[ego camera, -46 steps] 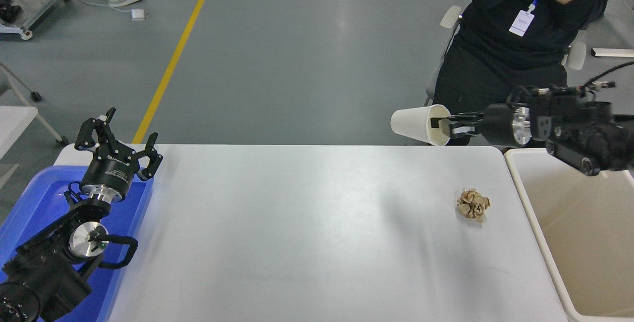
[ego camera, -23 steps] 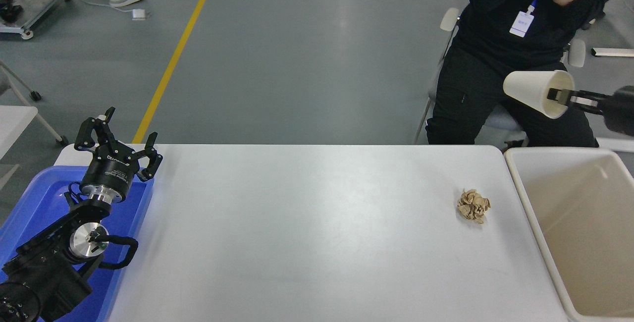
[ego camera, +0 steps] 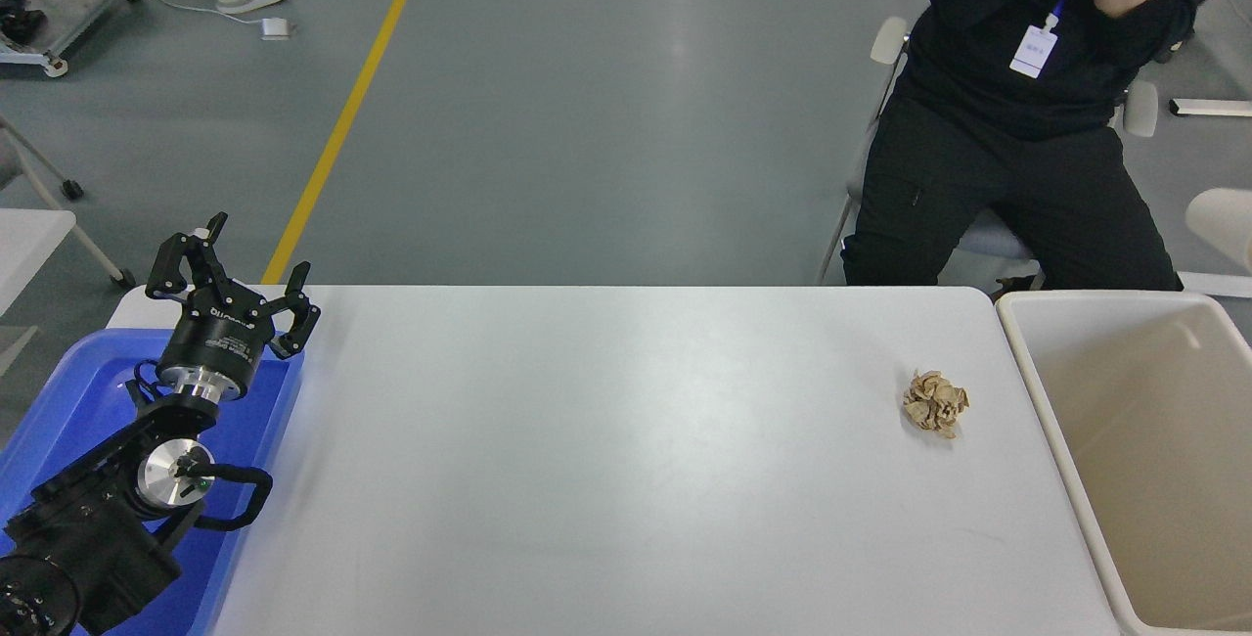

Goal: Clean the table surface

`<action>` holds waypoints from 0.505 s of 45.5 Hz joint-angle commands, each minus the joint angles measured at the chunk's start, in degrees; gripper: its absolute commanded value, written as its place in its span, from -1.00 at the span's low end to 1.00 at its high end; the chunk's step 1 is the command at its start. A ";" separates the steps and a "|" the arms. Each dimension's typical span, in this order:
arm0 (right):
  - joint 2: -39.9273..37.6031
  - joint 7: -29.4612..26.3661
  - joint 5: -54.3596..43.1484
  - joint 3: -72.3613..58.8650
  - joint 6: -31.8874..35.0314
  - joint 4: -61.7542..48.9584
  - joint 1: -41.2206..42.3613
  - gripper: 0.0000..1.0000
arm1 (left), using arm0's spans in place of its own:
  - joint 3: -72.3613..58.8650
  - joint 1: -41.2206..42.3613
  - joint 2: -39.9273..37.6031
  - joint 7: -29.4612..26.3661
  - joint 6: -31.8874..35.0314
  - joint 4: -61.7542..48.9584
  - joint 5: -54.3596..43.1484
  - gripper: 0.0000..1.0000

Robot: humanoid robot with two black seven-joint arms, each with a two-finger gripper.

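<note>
The white table surface [ego camera: 606,460] holds a crumpled brown paper ball [ego camera: 935,402] near its right end. My left gripper [ego camera: 235,274] is parked at the lower left over the blue tray, open and empty. My right gripper is out of view. Only the rounded end of a white paper cup [ego camera: 1223,215] shows at the right edge, above the beige bin; what holds it is hidden.
A blue plastic tray [ego camera: 68,372] lies at the table's left end under my left arm. A beige plastic bin [ego camera: 1027,362] stands against the right end. A person in black [ego camera: 1007,127] sits on a chair at the far right side.
My right gripper carried the white cup from above the table's far right edge up and to the right, then out of the picture. The paper ball and left arm have not moved.
</note>
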 commanded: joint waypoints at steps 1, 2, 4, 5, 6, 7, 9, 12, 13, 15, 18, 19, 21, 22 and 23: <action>2.24 -8.64 1.02 3.61 -0.60 -1.08 -4.75 -1.00 | 0.00 0.00 0.04 0.00 0.00 0.00 0.00 1.00; 2.59 -9.52 1.02 4.14 -0.60 -1.08 -5.19 -1.00 | 0.00 0.00 0.04 0.00 0.00 0.00 0.00 1.00; 3.12 -11.10 1.02 5.28 -0.78 -1.08 -5.98 -1.00 | 0.00 0.00 0.04 0.00 0.00 0.00 0.00 1.00; 3.47 -11.89 1.02 5.89 -1.04 -1.08 -6.33 -1.00 | 0.00 0.00 0.04 0.00 0.00 0.00 0.00 1.00; 3.82 -12.60 0.93 6.60 -1.22 -1.08 -6.60 -1.00 | 0.00 0.00 -0.05 0.00 0.00 0.00 0.00 1.00; 4.17 -13.22 0.93 7.12 -1.31 -1.08 -6.86 -1.00 | 0.00 0.00 0.04 0.00 0.00 0.00 0.00 1.00; 4.79 -14.45 0.93 7.83 -1.39 -1.08 -7.39 -1.00 | 0.00 0.00 -0.05 0.00 0.00 0.00 0.00 1.00; 6.10 -15.85 0.93 8.36 -1.48 -1.08 -8.18 -1.00 | 0.00 0.00 0.04 0.00 0.00 0.00 0.00 1.00; 6.63 -16.29 0.93 8.36 -1.57 -1.08 -8.44 -1.00 | 0.00 0.00 0.04 0.00 0.00 0.00 0.00 1.00; 7.60 -17.08 1.02 8.53 -1.83 -1.08 -9.06 -1.00 | 0.00 0.00 -0.05 0.00 0.00 0.00 0.00 1.00; 8.92 -18.14 1.02 9.76 -2.01 -1.08 -10.11 -1.00 | 0.00 0.00 0.04 0.00 0.00 0.00 0.00 1.00; 9.44 -18.32 1.02 10.46 -2.01 -1.08 -10.46 -1.00 | -0.08 0.00 0.04 0.00 0.00 0.00 0.00 1.00; 10.50 -18.67 0.93 11.61 -2.01 -1.08 -11.43 -1.00 | 0.00 0.00 0.04 0.00 0.00 0.00 0.00 1.00; 11.02 -18.67 0.93 12.05 -2.01 -1.17 -11.96 -1.00 | 0.00 0.00 -0.05 0.00 0.00 0.00 0.00 1.00; 11.46 -18.67 0.93 12.31 -2.10 -1.08 -12.31 -1.00 | 0.00 0.00 0.04 0.00 0.00 0.00 0.00 1.00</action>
